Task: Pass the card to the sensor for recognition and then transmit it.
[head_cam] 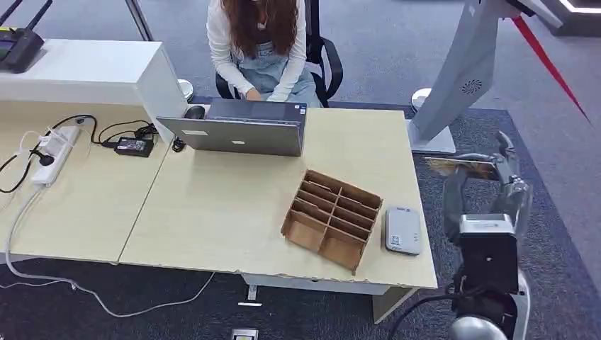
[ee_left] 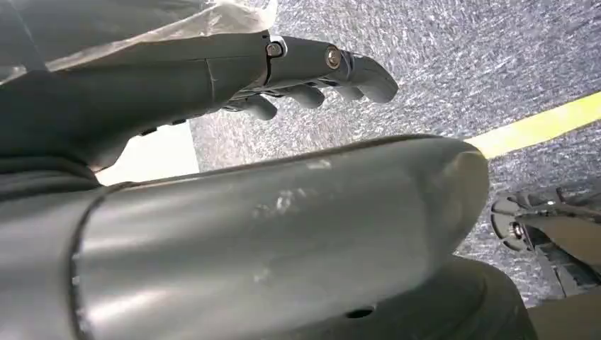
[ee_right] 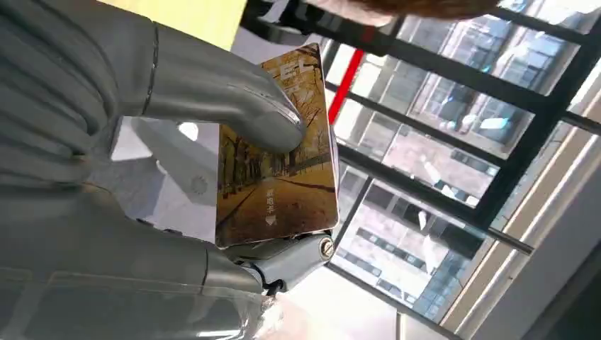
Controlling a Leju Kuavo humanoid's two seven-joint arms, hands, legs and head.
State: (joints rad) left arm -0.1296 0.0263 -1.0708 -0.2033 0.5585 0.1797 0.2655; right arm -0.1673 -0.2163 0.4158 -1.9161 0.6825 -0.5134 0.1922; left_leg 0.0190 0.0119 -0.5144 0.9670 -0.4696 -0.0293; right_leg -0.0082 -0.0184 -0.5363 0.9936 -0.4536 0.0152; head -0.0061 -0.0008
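Observation:
My right hand (head_cam: 507,180) is raised off the table's right side, over the carpet, and pinches a card (head_cam: 459,166) that is steeply tilted. In the right wrist view the card (ee_right: 280,166) bears a golden tree-lined picture, with the thumb (ee_right: 234,106) pressed on its face and fingers under its edge. The grey card sensor (head_cam: 402,229) lies on the table's front right corner, to the left of and below the hand. My left hand (ee_left: 312,71) hangs over the carpet with its fingers nearly straight and nothing in it.
A cardboard divider box (head_cam: 332,218) sits just left of the sensor. An open laptop (head_cam: 241,131) stands at the table's far edge with a seated person (head_cam: 261,46) behind it. A grey kiosk stand (head_cam: 453,85) rises at the right. Power strip and cables (head_cam: 53,152) lie on the left table.

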